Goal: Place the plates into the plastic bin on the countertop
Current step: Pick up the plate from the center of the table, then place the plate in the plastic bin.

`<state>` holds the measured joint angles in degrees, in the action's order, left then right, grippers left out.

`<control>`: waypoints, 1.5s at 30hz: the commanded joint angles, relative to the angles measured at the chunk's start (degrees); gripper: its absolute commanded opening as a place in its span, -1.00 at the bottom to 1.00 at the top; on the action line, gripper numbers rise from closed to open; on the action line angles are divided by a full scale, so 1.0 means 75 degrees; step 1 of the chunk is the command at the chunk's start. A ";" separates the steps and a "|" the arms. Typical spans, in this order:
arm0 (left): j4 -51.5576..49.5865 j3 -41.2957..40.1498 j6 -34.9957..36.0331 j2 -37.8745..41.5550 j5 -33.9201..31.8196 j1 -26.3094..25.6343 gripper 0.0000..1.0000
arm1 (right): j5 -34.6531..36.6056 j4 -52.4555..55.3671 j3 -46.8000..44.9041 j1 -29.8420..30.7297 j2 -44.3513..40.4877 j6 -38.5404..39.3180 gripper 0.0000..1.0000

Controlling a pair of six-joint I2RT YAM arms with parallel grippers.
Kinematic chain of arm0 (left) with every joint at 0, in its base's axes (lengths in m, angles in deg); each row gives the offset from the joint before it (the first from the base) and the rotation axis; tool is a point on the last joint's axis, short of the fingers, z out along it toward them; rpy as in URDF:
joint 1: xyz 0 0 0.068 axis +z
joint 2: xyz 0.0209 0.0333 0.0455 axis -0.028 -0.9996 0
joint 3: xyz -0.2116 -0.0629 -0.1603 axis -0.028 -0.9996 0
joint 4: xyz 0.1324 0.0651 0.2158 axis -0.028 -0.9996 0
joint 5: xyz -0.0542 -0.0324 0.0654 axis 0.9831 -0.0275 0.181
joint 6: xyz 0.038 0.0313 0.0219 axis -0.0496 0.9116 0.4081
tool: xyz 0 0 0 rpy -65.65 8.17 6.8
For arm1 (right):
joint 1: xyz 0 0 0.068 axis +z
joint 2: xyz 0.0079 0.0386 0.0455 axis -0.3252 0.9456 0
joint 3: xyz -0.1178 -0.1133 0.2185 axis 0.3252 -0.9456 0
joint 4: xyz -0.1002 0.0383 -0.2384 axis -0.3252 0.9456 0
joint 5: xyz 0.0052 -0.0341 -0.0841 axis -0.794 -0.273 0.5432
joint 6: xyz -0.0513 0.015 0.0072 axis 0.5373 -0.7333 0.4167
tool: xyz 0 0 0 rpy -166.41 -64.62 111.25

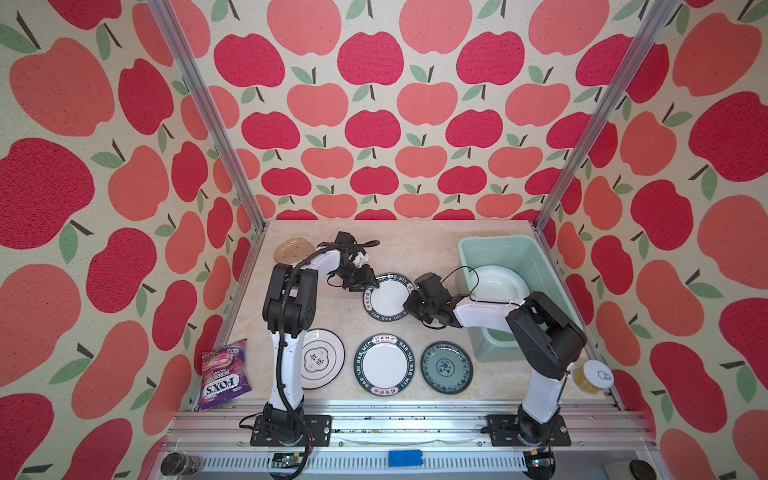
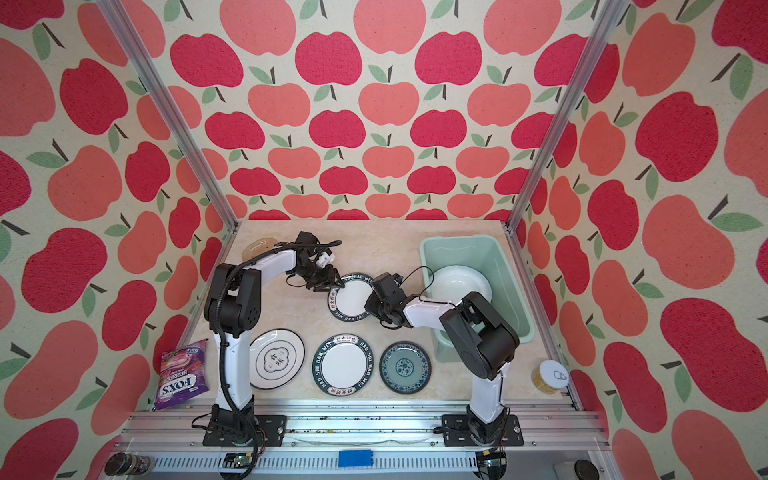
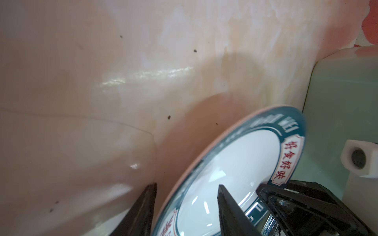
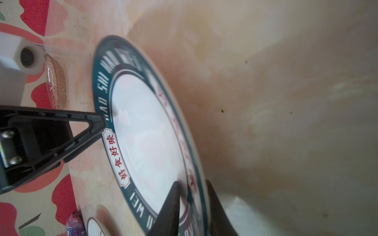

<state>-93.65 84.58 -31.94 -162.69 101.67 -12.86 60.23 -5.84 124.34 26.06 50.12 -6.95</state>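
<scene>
On the countertop [image 1: 415,249] a white plate with a dark-green lettered rim [image 1: 388,296] sits tilted between both arms. My right gripper [image 4: 193,183] is closing on its near rim, one finger over the face and one beneath. My left gripper [image 3: 187,190] stands open astride the opposite rim, and one fingertip [image 4: 102,122] touches that rim. The mint-green plastic bin [image 1: 494,237] stands at the right with a plain white plate [image 1: 498,282] inside. Along the front lie a black-rimmed emblem plate [image 1: 322,359], a second lettered plate [image 1: 384,365] and a teal plate [image 1: 446,367]. An amber oval item lies at the back left.
A purple candy bag [image 1: 224,374] leans at the front left corner. A can with a pull-tab lid [image 1: 592,376] stands at the front right beside the right arm. Aluminium rails [image 1: 415,409] run along the front edge, and posts mark the back corners.
</scene>
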 commanded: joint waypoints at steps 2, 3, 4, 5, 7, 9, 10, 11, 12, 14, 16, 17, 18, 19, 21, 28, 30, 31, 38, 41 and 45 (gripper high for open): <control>-0.0295 0.0121 0.0122 -0.0125 0.0297 -0.0076 0.03 | 0.0027 0.0325 0.0655 0.0165 -0.0235 0.0518 -0.76; -0.0295 0.0108 0.0122 -0.0100 0.0307 -0.0067 0.03 | 0.0045 0.0423 0.0720 0.0176 -0.0263 0.0585 -0.81; -0.0278 0.0081 0.0121 -0.0075 0.0325 -0.0070 0.04 | 0.0070 0.0494 0.0757 0.0183 -0.0294 0.0628 -0.84; -0.0278 0.0061 0.0111 -0.0047 0.0342 -0.0062 0.05 | 0.0115 0.0589 0.0796 0.0194 -0.0330 0.0681 -0.86; -0.0235 -0.0012 0.0077 0.0055 0.0355 -0.0033 0.08 | 0.0185 0.0716 0.0843 0.0215 -0.0434 0.0745 -0.91; -0.0121 -0.0171 -0.0006 0.0249 0.0390 -0.0006 0.16 | 0.0264 0.0841 0.0867 0.0218 -0.0564 0.0789 -0.93; -0.0025 -0.0280 -0.0071 0.0382 0.0399 0.0025 0.22 | 0.0298 0.0912 0.0877 0.0232 -0.0640 0.0813 -0.96; 0.0126 -0.0449 -0.0151 0.0563 0.0412 0.0054 0.32 | 0.0337 0.0995 0.0892 0.0240 -0.0729 0.0841 -0.98; 0.0301 -0.0625 -0.0255 0.0753 0.0431 0.0108 0.44 | 0.0390 0.1122 0.0923 0.0252 -0.0809 0.0871 -0.98; 0.0684 -0.0970 -0.0451 0.1196 0.0443 0.0197 0.63 | 0.0476 0.1339 0.0979 0.0276 -0.0995 0.0950 -1.00; 0.1023 -0.1278 -0.0647 0.1605 0.0472 0.0305 0.73 | 0.0588 0.1621 0.1038 0.0300 -0.1187 0.0980 -1.00; 0.1187 -0.1432 -0.0741 0.1818 0.0495 0.0363 0.79 | 0.0639 0.1773 0.1068 0.0315 -0.1285 0.0994 -1.00; 0.1320 -0.1561 -0.0842 0.2038 0.0507 0.0408 0.83 | 0.0695 0.1960 0.1101 0.0323 -0.1400 0.0994 -1.00; 0.1453 -0.1658 -0.0928 0.2231 0.0507 0.0445 0.99 | 0.0726 0.2071 0.1126 0.0325 -0.1511 0.1021 -1.00; 0.1776 -0.1890 -0.1101 0.2689 0.0503 0.0513 0.98 | 0.0836 0.2236 0.1123 0.0345 -0.1818 0.1070 -1.00; 0.2337 -0.2154 -0.1410 0.4046 0.0334 0.0565 0.99 | 0.1301 0.3572 0.1502 0.0359 -0.3388 0.1499 -1.00; 0.2449 -0.2112 -0.1467 0.4328 0.0302 0.0547 0.98 | 0.1566 0.4103 0.1613 0.0338 -0.4033 0.1625 -1.00; 0.2476 -0.2060 -0.1483 0.4391 0.0335 0.0547 0.98 | 0.1719 0.4377 0.1640 0.0320 -0.4341 0.1666 -1.00; 0.2075 -0.1595 -0.1481 0.4575 0.0339 0.0119 0.98 | 0.2134 0.6222 0.1260 -0.0774 -0.7015 0.1530 -1.00; 0.2038 -0.1644 -0.1481 0.4668 0.0253 -0.0259 0.98 | 0.1797 0.6981 0.1133 -0.1820 -0.7964 0.1584 -1.00; 0.1943 -0.1633 -0.1477 0.4637 0.0242 -0.0788 0.98 | 0.0892 0.7809 0.1160 -0.3465 -0.8538 0.1759 -1.00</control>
<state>-76.98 71.25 -42.44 -129.09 103.87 -16.66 71.82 45.26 133.78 5.32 -13.07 4.38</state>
